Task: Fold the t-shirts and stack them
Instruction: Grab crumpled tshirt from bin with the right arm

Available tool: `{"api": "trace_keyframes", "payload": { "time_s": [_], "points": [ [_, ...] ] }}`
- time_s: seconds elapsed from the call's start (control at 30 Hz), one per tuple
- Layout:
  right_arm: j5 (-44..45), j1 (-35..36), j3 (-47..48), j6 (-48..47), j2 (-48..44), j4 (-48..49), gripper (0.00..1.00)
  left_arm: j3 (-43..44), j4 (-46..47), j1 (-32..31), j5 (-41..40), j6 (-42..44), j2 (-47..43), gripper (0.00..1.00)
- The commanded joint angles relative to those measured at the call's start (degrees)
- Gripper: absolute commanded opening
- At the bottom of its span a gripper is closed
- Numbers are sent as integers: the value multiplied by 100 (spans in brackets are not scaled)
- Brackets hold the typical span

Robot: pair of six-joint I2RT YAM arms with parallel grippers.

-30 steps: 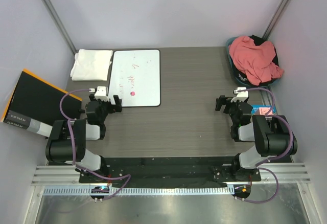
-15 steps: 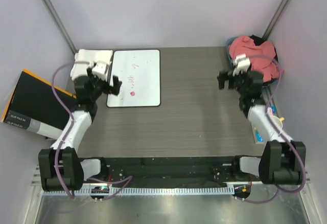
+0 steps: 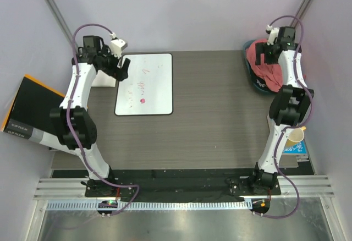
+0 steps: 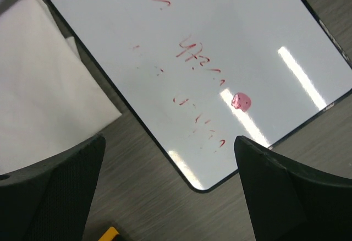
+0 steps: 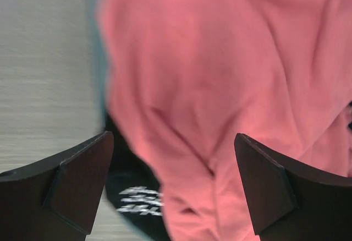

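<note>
A plain salmon-red t-shirt (image 3: 264,67) lies crumpled in a teal basket (image 3: 250,75) at the far right corner. In the right wrist view the salmon-red t-shirt (image 5: 220,59) fills the frame, with a black t-shirt with white script (image 5: 137,197) under it. My right gripper (image 3: 266,54) (image 5: 173,139) hangs open just above the pile and holds nothing. A folded white t-shirt (image 4: 38,87) (image 3: 102,79) lies at the far left beside the whiteboard, partly hidden by my left arm. My left gripper (image 3: 118,68) (image 4: 169,141) hovers open over the whiteboard's near left edge, empty.
A white whiteboard with red marks (image 3: 146,84) (image 4: 220,48) lies flat at the back left. A black box with an orange edge (image 3: 33,109) leans off the table's left side. A mug and a blue packet (image 3: 291,147) sit at the right edge.
Both arms unfolded from near their bases and stretched to the far corners: the left toward the white t-shirt and whiteboard, the right over the basket. Both grippers stayed open.
</note>
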Motion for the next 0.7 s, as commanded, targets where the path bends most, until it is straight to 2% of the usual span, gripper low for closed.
{"api": "trace_keyframes", "payload": {
  "time_s": [0.0,0.1,0.2,0.23,0.4,0.43,0.53,0.67],
  "points": [
    [171,-415,534,-62,222,-722,97,345,-734,-42,124,521,-56,100],
    [399,-618,561,-176,460,-599,95,240,-585,-50,97,601,-161,100],
    [426,-715,648,-246,575,-502,84,46,-532,-68,106,610,-276,100],
    [417,-724,631,-307,593,-511,73,-15,-523,-94,97,627,-311,100],
    [329,-706,657,-308,496,-546,39,-393,-523,-173,54,636,-513,100],
    [312,-706,657,-299,461,-555,22,-428,-540,-173,45,636,-531,100],
    [294,-698,745,-334,268,-537,3,-604,-532,-173,53,627,-618,100],
    [259,-636,903,-370,-39,-520,1,-763,-540,-340,71,601,-724,99]
  ]
}}
